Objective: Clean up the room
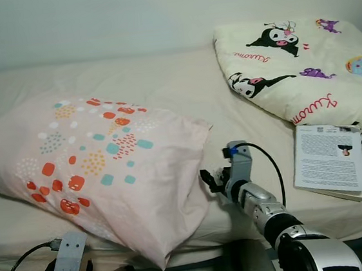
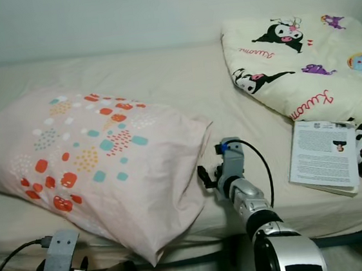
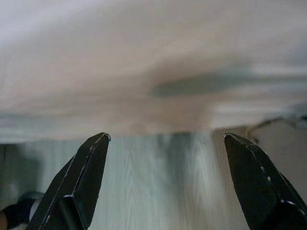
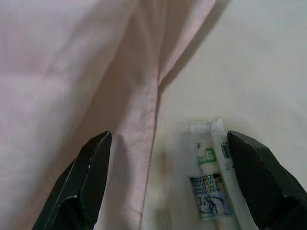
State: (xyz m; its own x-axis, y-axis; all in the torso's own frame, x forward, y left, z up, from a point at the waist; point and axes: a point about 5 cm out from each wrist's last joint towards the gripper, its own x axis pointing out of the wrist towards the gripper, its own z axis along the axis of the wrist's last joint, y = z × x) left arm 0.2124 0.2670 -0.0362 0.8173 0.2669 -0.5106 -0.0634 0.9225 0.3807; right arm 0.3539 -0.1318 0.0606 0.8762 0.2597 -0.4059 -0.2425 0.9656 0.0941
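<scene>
Right wrist view: we see the right gripper (image 4: 165, 184) spread wide, a small wrapper (image 4: 211, 177) lying flat on the bed (image 1: 182, 83) between its fingers, just beside the pillow (image 1: 100, 163) edge. We judge it light, thin, slippery — pinch its long edges. White with green print. Left gripper (image 3: 165, 184) hangs spread, low at seven o'clock.

Cream cartoon-print quilt (image 1: 303, 64): pink script, approx. "Kuromi". White printed booklet (image 1: 329, 159) and small white tube (image 4: 211, 177): text illegible.
</scene>
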